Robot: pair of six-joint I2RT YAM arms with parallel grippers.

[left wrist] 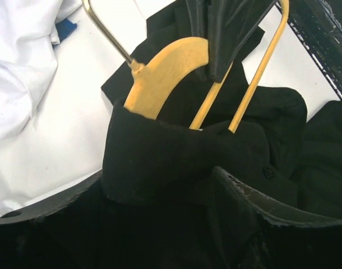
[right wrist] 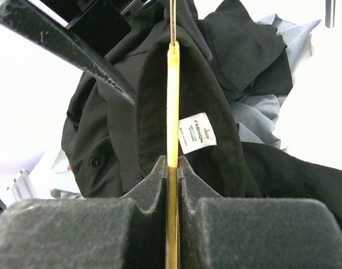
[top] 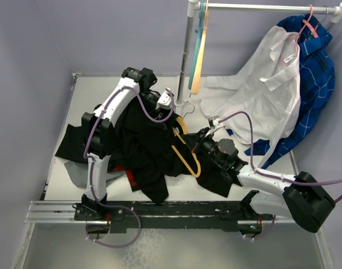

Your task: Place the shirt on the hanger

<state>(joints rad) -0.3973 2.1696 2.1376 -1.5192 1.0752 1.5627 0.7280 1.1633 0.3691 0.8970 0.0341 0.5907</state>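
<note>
The black shirt [top: 143,145] lies bunched in the middle of the table. The yellow hanger [top: 188,159] lies on it, its hook toward the rack. My right gripper [top: 200,141] is shut on the hanger's thin bar [right wrist: 172,101], with the shirt's collar and white label [right wrist: 196,133] just ahead. My left gripper [top: 162,109] is at the collar; in the left wrist view it [left wrist: 160,185] has black shirt fabric [left wrist: 176,151] bunched between its fingers, and the collar is folded over one shoulder of the hanger [left wrist: 165,73].
A clothes rail on a metal pole [top: 188,45] stands at the back with a teal and a peach hanger [top: 199,45]. A white shirt [top: 266,89] and a blue plaid garment [top: 317,61] hang at the right. A grey garment [top: 75,171] lies at the left.
</note>
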